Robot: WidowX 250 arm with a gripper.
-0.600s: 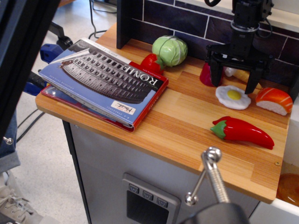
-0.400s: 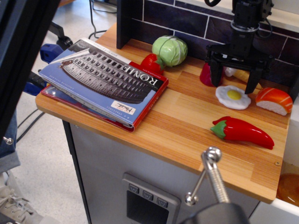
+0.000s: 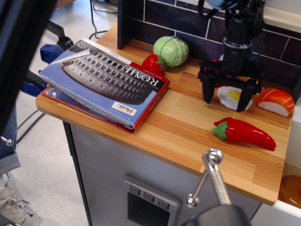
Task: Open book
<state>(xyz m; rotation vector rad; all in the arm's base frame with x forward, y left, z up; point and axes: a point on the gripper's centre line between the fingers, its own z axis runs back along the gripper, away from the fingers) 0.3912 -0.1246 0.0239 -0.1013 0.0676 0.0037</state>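
Observation:
The book (image 3: 106, 82) lies closed and flat at the left end of the wooden counter (image 3: 183, 127). It has a blue cover, a grey Colosseum photo, a white "ROME" title, a small white label and red edging. Its left part overhangs the counter edge. My gripper (image 3: 226, 104) is black, open and empty. It hangs fingers-down over the right part of the counter, in front of the fried egg toy (image 3: 233, 97), well to the right of the book.
A green cabbage toy (image 3: 171, 50) and a red toy (image 3: 153, 63) sit just behind the book's far corner. A red chili (image 3: 244, 132) and a salmon sushi piece (image 3: 276, 101) lie at the right. A dark tiled wall (image 3: 188, 21) backs the counter. A metal handle (image 3: 211, 179) juts up in front.
My gripper has moved left and toward the front of the counter, now in front of the fried egg. It stays open. The book has not moved.

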